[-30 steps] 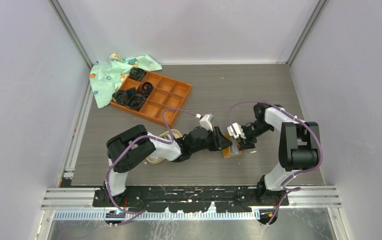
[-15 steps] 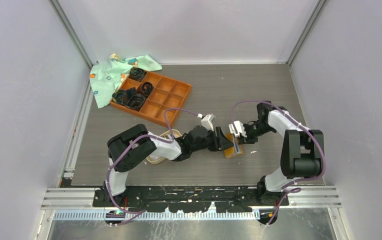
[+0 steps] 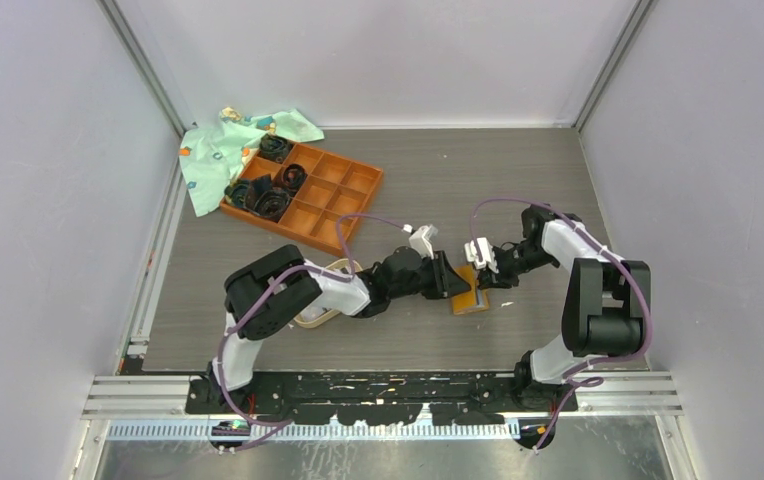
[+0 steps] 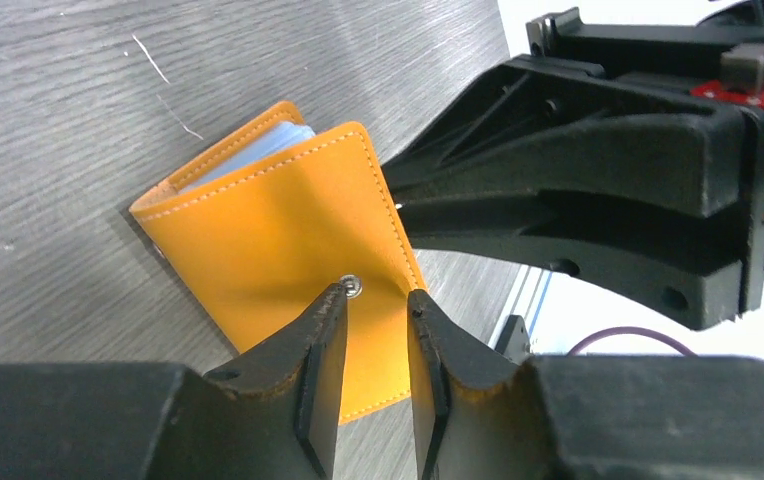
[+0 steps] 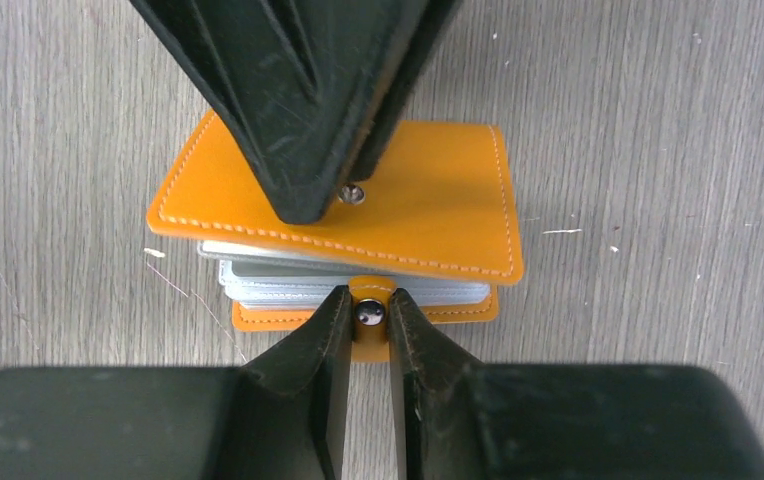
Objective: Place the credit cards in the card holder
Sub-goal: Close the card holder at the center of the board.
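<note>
The orange card holder (image 3: pixel 468 295) lies on the table between my two grippers, its top cover still partly raised. Grey and silver credit cards (image 5: pixel 358 280) show as a stack of edges between its covers, and also in the left wrist view (image 4: pixel 248 150). My left gripper (image 4: pixel 376 295) has its jaws nearly together and its tips rest on the top cover (image 4: pixel 278 230) beside the snap stud (image 4: pixel 354 286). My right gripper (image 5: pixel 366 305) is shut on the holder's snap tab (image 5: pixel 369 315) at the open edge. From above, the left gripper (image 3: pixel 453 283) and right gripper (image 3: pixel 485 272) meet over the holder.
A large orange-brown compartment tray (image 3: pixel 343 190) with black items stands at the back left, with a patterned green cloth (image 3: pixel 223 150) beside it. An oval tan-rimmed dish (image 3: pixel 320 318) lies under my left arm. The table's front rail runs along the bottom.
The holder's top cover has folded partly down over the cards. My left gripper moved right onto the cover. My right gripper rose slightly at the holder's right edge.
</note>
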You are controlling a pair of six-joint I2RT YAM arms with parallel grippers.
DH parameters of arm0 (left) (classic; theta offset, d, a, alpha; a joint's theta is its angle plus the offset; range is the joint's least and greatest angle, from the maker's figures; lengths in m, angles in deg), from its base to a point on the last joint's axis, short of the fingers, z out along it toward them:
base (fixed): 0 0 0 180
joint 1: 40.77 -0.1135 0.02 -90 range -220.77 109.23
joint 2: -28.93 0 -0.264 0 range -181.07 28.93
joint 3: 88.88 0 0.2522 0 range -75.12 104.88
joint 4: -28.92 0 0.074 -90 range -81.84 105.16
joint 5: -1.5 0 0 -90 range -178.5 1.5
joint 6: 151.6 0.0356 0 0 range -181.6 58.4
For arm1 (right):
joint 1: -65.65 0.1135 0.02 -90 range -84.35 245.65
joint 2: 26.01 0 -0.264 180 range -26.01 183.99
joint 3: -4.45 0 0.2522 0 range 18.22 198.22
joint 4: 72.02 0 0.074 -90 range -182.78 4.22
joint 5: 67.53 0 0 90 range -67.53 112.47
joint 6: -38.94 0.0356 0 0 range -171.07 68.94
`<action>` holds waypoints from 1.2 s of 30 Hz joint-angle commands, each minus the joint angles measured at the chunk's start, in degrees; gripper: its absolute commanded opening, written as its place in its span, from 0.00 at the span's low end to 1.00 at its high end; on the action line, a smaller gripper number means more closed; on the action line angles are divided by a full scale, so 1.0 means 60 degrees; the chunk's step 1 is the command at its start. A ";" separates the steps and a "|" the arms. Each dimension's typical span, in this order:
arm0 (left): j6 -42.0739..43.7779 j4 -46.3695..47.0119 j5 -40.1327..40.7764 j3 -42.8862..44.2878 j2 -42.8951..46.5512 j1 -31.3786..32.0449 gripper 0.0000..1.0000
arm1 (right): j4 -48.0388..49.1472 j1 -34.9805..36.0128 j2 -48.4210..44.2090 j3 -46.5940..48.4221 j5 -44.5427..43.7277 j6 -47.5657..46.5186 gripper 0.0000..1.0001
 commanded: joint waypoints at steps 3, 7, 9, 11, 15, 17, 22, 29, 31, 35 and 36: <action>0.0140 -0.0349 -0.0483 0.0927 -0.0457 -0.0138 0.32 | -0.0218 -0.0049 0.0088 0.0372 0.0362 0.0094 0.22; 0.0095 -0.0682 -0.0380 0.1107 -0.0649 -0.0194 0.30 | -0.0120 -0.0059 0.0080 0.0329 0.0238 0.0211 0.22; 0.0093 -0.0885 -0.0269 0.1163 -0.0720 -0.0238 0.25 | -0.0023 -0.0068 0.0037 0.0303 0.0145 0.0381 0.22; 0.0149 -0.1181 -0.0221 0.1275 -0.0810 -0.0285 0.24 | 0.0174 -0.0089 -0.0043 0.0251 0.0090 0.0648 0.23; 0.0310 -0.1823 -0.0118 0.1528 -0.1023 -0.0367 0.18 | 0.0299 -0.0186 -0.0146 0.0208 -0.0076 0.0992 0.23; 0.0302 -0.1981 -0.0106 0.1577 -0.1140 -0.0413 0.14 | 0.0386 -0.0250 -0.0242 0.0118 -0.0199 0.1022 0.24; 0.0239 -0.2180 -0.0018 0.1551 -0.1331 -0.0478 0.09 | 0.1107 -0.0556 -0.0643 -0.0250 -0.0215 0.1809 0.32; 0.0255 -0.2338 -0.0079 0.1729 -0.1488 -0.0480 0.07 | 0.1773 -0.0830 -0.1019 -0.0525 -0.0280 0.2645 0.43; 0.0227 -0.2285 -0.0144 0.1761 -0.1503 -0.0487 0.08 | 0.1930 -0.0930 -0.1155 -0.0517 -0.0137 0.3138 0.47; 0.0251 -0.2263 -0.0187 0.1784 -0.1378 -0.0492 0.09 | 0.1205 -0.1322 -0.1593 0.0018 0.0964 0.4139 0.92; 0.0306 -0.2283 -0.0188 0.1791 -0.1312 -0.0481 0.09 | 0.0845 -0.1366 -0.1718 0.0176 0.1150 0.4269 0.98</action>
